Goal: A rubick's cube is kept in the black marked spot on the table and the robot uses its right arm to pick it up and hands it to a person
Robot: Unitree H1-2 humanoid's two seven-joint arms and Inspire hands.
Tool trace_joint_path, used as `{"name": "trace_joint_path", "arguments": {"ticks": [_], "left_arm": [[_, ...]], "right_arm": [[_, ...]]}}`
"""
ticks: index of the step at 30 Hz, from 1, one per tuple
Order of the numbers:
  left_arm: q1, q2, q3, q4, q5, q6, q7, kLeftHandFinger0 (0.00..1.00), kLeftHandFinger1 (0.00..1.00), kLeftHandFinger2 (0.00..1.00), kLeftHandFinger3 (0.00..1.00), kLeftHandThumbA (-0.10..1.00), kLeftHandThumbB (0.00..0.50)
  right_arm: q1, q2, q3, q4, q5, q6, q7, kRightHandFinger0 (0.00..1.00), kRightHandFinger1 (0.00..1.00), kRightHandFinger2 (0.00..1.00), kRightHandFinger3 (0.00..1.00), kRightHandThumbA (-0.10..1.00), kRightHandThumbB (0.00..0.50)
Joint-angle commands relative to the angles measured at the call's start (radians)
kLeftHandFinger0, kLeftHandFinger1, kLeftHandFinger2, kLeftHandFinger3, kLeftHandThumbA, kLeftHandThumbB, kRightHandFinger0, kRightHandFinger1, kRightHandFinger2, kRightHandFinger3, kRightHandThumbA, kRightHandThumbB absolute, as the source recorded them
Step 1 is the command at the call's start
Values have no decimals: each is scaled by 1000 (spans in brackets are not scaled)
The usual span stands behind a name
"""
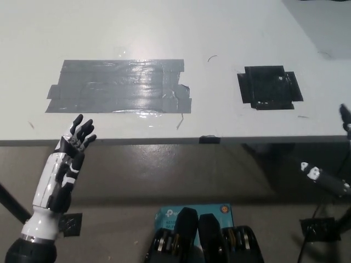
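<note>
White tabletop (230, 33): black marked spot (269, 87) bare, cube not in view. Grey tape patch (120, 86) at left. Left robot hand (74, 143) fingers spread, holding nothing, raised at front edge. Right robot hand (344, 118) barely visible at right edge, can't tell state.

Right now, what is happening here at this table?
Nothing is being handled at this moment. The black marked spot on the white table has no cube on it, and no cube shows anywhere in the head view. The right hand is only at the picture's right edge, beside the table, too little of it visible to tell if it holds anything. The white left hand is held open in the air at the table's front edge, near a patch of grey tape. No person is in view.
</note>
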Motion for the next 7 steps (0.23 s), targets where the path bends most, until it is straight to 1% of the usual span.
{"name": "trace_joint_path", "arguments": {"ticks": [1, 2, 3, 4, 5, 6, 7], "left_arm": [[-17, 12, 26, 2, -43, 14, 2, 1000, 1000, 1000, 1000, 822, 106], [-14, 11, 26, 2, -41, 12, 2, 1000, 1000, 1000, 1000, 822, 106], [-5, 7, 26, 9, -38, -10, 0, 1000, 1000, 1000, 1000, 862, 98], [-1, 5, 26, 11, -38, -19, -1, 1000, 1000, 1000, 1000, 867, 102], [5, 0, 25, 7, -35, -24, 0, 1000, 1000, 1000, 1000, 894, 115], [29, -9, 18, -11, -26, -37, 0, 1000, 1000, 1000, 1000, 946, 120], [40, -13, 14, -18, -20, -45, 0, 1000, 1000, 1000, 1000, 962, 123]], "right_arm": [[31, -8, -35, -52, 210, -237, 112, 1000, 1000, 1000, 1000, 981, 222], [34, -7, -33, -50, 213, -240, 117, 1000, 1000, 1000, 1000, 981, 222], [47, -3, -20, -52, 229, -243, 138, 1000, 1000, 1000, 1000, 1000, 192], [52, -1, -16, -55, 231, -243, 145, 1000, 1000, 1000, 1000, 1000, 186], [58, 1, -10, -64, 229, -238, 150, 1000, 1000, 1000, 1000, 1000, 221], [75, 3, 6, -78, 222, -242, 164, 1000, 1000, 1000, 1000, 1000, 250], [81, 5, 13, -81, 220, -248, 172, 1000, 1000, 1000, 1000, 1000, 257]]}}
